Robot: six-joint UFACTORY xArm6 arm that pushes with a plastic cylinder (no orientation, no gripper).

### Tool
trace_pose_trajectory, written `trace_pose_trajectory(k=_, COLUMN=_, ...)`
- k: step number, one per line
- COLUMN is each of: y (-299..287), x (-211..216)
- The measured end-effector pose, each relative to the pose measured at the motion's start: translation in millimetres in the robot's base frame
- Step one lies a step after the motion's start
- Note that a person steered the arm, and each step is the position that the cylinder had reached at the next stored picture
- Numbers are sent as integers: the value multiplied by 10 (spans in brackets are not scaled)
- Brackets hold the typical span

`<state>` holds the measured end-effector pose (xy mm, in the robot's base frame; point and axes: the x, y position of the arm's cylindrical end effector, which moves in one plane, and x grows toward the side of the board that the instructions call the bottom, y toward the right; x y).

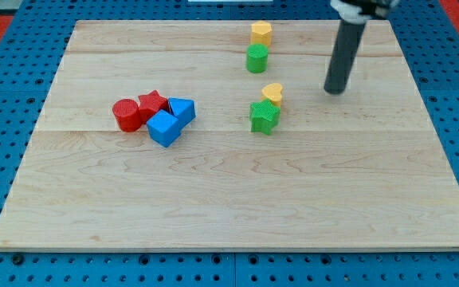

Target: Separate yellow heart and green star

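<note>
The rod [345, 52] carrying my tip [335, 91] is cut off by the view's top edge, so the arm above it goes unseen. Far to the view's left of my tip, the red star [153, 103] is partly hidden by the blue cube [164, 127] in front of it. Just left of my tip, the yellow heart [272, 92] has its lower edge covered by the green star [264, 116], possibly touching. The board [229, 199] corners at the view's bottom are in view.
</note>
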<state>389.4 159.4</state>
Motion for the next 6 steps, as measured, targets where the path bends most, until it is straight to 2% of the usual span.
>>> trace_pose_trajectory(k=1, y=-338, x=148)
trace_pose_trajectory(k=3, y=-931, x=31)
trace_pose_trajectory(k=4, y=-1126, x=-65)
trace_pose_trajectory(k=5, y=-915, x=36)
trace_pose_trajectory(k=6, y=-1189, x=199)
